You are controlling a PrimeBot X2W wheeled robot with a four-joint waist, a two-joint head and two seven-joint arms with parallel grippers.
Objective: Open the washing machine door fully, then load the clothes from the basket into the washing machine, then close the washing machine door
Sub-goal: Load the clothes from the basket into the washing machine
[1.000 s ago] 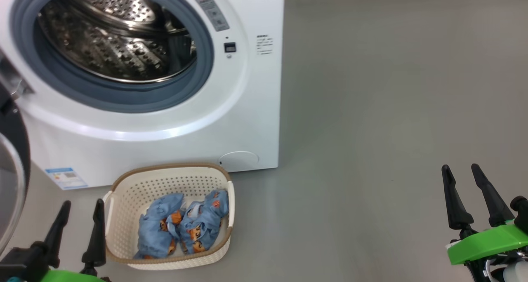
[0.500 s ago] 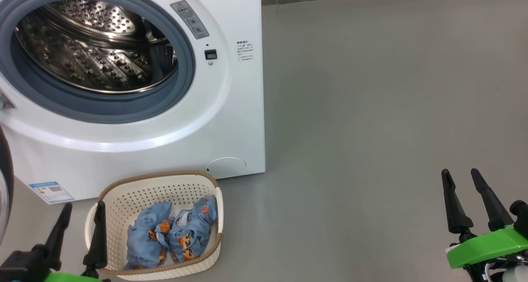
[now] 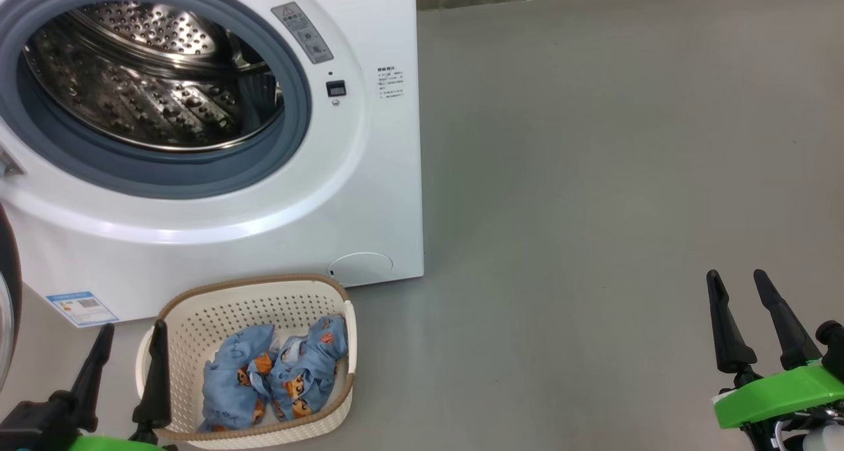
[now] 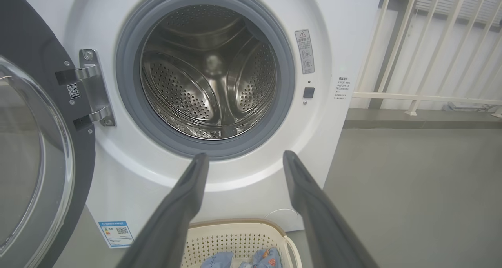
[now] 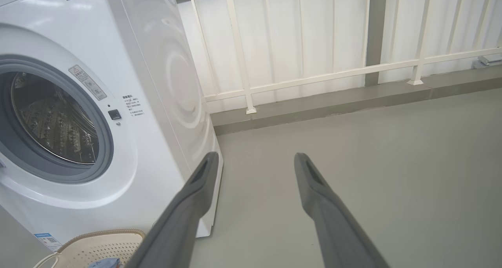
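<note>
The white washing machine (image 3: 369, 174) stands at the upper left, its steel drum (image 3: 145, 82) bare. Its door (image 4: 35, 154) hangs swung wide open on the left, black rim and glass bowl facing out. On the floor in front sits the cream basket (image 3: 244, 306) holding the light-blue clothes (image 3: 277, 372) with orange prints. My left gripper (image 3: 132, 332) is open, low at the basket's left rim, with nothing between its fingers. In the left wrist view my left gripper (image 4: 243, 158) points at the drum opening. Far off at the lower right my right gripper (image 3: 735, 279) is open and holds nothing.
Grey floor (image 3: 593, 207) stretches to the right of the machine. A white railing (image 5: 313, 76) on a low kerb runs behind it. A blue energy label (image 3: 82, 306) sits low on the machine's front, a round cover (image 3: 361, 266) near its right corner.
The camera swung right between the oldest frame and half a second ago, shifting machine and basket left in the picture. Since then nothing has visibly moved; both grippers stay open.
</note>
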